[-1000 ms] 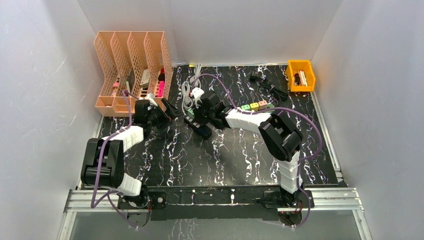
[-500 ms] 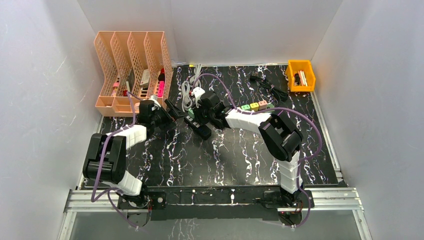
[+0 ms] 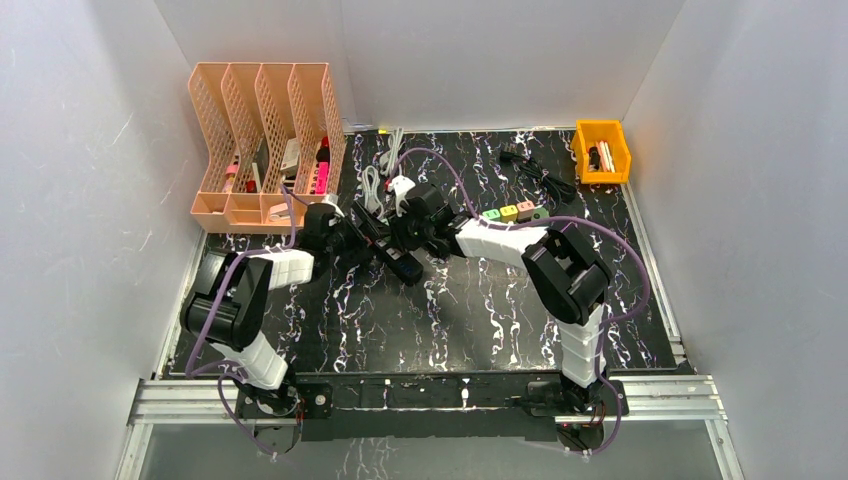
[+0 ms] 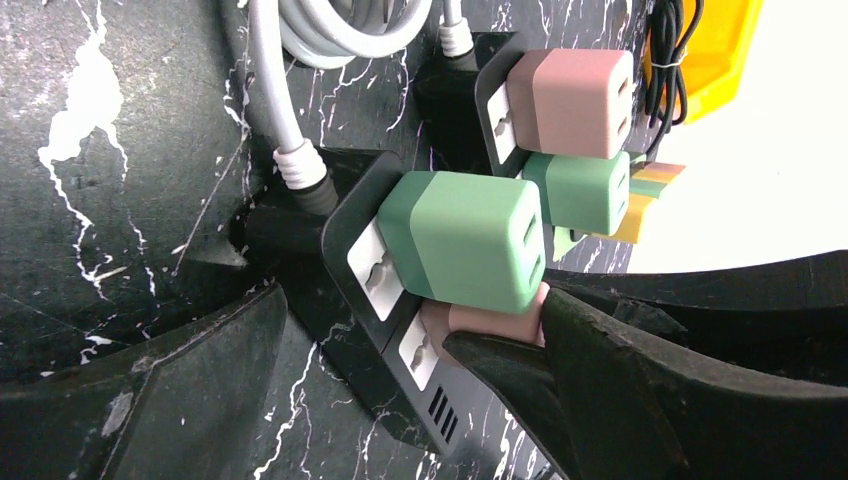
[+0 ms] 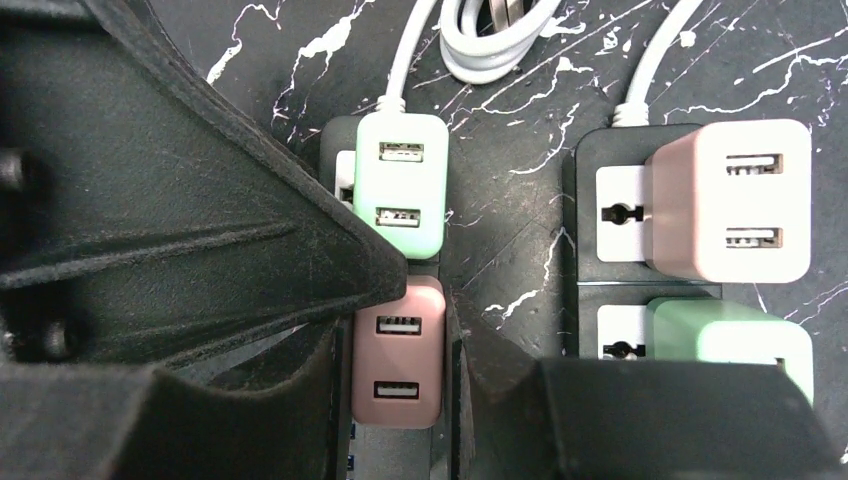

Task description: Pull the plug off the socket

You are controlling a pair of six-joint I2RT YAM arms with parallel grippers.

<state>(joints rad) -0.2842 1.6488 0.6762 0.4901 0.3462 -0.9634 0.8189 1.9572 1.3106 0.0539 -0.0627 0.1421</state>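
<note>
Two grippers are now gathered at the black power strip (image 3: 403, 264) at mid-table. Since a second ago, the left gripper (image 3: 365, 236) has been swung rightward from the orange file racks (image 3: 262, 140) to the strip's left side. Its fingers are held spread, with the strip between them. The right gripper (image 5: 398, 335) is kept in place, its fingers pinched on the pink plug (image 5: 398, 380), which is still seated in the strip just beside a green plug (image 5: 402, 195). The black marbled table (image 3: 480, 320) is enclosed by white walls (image 3: 500, 60). The racks are set at far left and a yellow bin (image 3: 602, 150) at far right.
</note>
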